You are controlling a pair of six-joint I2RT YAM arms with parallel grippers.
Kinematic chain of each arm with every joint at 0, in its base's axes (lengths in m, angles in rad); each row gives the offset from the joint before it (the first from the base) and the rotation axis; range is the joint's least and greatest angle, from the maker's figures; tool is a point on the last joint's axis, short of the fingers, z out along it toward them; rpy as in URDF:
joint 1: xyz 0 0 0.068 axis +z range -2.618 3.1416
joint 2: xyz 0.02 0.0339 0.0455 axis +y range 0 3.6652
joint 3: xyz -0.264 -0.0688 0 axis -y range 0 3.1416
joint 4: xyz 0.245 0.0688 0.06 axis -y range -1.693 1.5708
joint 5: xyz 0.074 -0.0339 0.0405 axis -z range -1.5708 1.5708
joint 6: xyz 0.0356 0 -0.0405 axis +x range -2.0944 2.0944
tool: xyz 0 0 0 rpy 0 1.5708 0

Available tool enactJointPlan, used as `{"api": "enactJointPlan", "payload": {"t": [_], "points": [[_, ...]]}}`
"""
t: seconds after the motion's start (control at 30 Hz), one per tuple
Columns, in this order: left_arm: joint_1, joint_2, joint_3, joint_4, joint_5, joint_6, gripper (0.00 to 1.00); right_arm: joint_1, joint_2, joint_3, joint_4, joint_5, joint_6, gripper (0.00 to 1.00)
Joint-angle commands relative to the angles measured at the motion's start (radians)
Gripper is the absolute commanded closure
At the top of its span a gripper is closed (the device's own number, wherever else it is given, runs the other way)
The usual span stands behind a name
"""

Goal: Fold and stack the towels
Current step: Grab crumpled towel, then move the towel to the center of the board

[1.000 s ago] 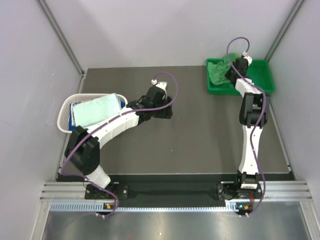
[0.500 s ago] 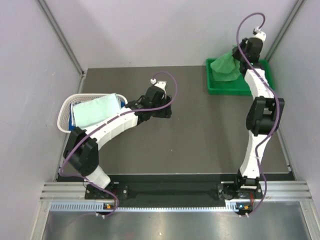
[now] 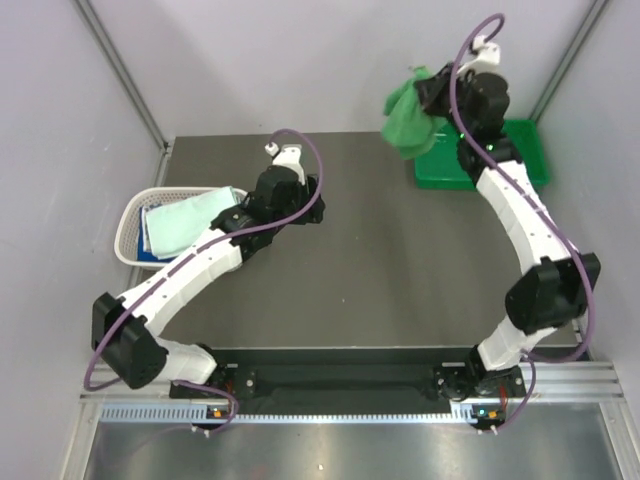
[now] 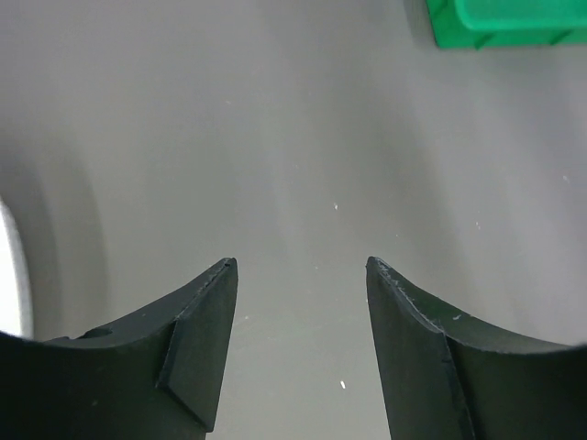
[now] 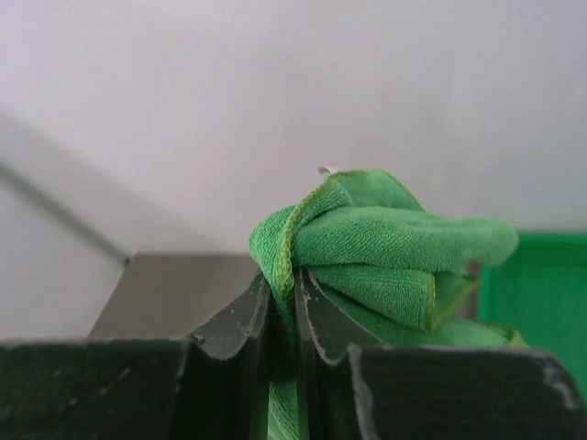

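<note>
We see the right gripper (image 5: 295, 286) clamped on the bright green towel (image 3: 405, 120), which a second ago lay in the green tray (image 3: 525, 165); it now hangs bunched under the fingers. Left gripper (image 4: 301, 266) is open and empty, and has moved nearer the white basket (image 3: 130, 235).

We saw a bright green towel (image 3: 408, 118), a deeper green tray (image 3: 535, 150) and a white lattice basket (image 3: 128, 228) with a pale mint towel (image 3: 190, 215) and a blue towel (image 3: 147, 233). The table (image 3: 400, 270) was dark grey. The left arm (image 3: 190, 275) and right arm (image 3: 525, 215) were white and black.
</note>
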Motion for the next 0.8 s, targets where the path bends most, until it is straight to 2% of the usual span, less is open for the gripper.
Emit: {"api": "enactJointPlan", "payload": {"t": [0.0, 0.07, 0.1, 0.17, 0.23, 0.3, 0.33, 0.43, 0.6, 0.77], "points": [[0.023, -0.078, -0.027, -0.013, -0.03, -0.003, 0.37, 0.109, -0.167, -0.175, 0.069, -0.006, 0.019, 1.0], [0.024, -0.104, -0.044, -0.009, -0.03, -0.015, 0.36, 0.202, -0.262, -0.341, 0.082, 0.053, 0.028, 1.0], [0.029, -0.109, -0.066, -0.008, -0.024, -0.019, 0.36, 0.233, -0.296, -0.402, 0.086, 0.081, 0.028, 0.94], [0.029, -0.114, -0.089, -0.002, -0.011, -0.036, 0.36, 0.313, -0.36, -0.644, 0.136, 0.138, 0.072, 0.89], [0.029, -0.106, -0.133, 0.012, 0.018, -0.053, 0.35, 0.385, -0.445, -0.886, 0.206, 0.177, 0.111, 0.74], [0.032, -0.098, -0.179, 0.043, 0.036, -0.064, 0.35, 0.418, -0.485, -1.009, 0.229, 0.213, 0.128, 0.63], [0.03, -0.091, -0.191, 0.049, 0.055, -0.076, 0.34, 0.428, -0.494, -1.089, 0.203, 0.225, 0.147, 0.62], [0.032, -0.052, -0.218, 0.086, 0.117, -0.093, 0.34, 0.447, -0.543, -1.201, 0.195, 0.227, 0.166, 0.57], [0.023, 0.017, -0.221, 0.135, 0.274, -0.122, 0.37, 0.464, -0.653, -1.269, 0.132, 0.28, 0.186, 0.5], [-0.04, 0.115, -0.147, 0.119, 0.25, -0.102, 0.37, 0.462, -0.718, -1.329, 0.138, 0.294, 0.206, 0.49]]}}
